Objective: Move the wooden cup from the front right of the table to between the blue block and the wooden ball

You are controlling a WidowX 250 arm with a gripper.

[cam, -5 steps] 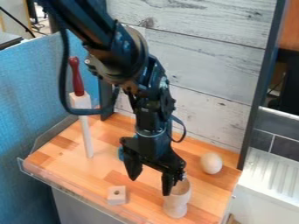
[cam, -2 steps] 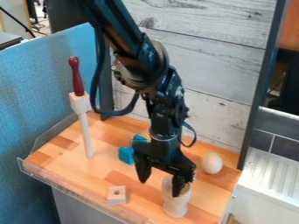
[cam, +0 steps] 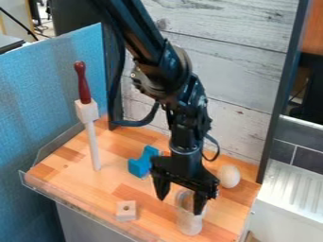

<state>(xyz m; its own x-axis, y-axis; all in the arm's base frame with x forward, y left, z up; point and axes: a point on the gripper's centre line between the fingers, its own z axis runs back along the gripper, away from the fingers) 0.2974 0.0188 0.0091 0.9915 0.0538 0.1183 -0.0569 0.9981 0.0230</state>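
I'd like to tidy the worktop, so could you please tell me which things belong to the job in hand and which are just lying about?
In hand:
- black two-finger gripper, open
- pale, waisted cup, nearest the gripper

Lying about:
- blue notched block
- small pale block with a hole
- pale egg-shaped piece
- upright white rod with red handle

Pale cup (cam: 189, 223) partly behind the claw (cam: 181, 205), arm (cam: 172, 78) cut off above

Now scanning the wooden table (cam: 63, 171): spotting a blue block (cam: 140, 166), an upright white rod (cam: 94, 149), an egg (cam: 228, 176), plus, nearer the front edge, a holed block (cam: 125, 216) and a pale cup (cam: 189, 224).
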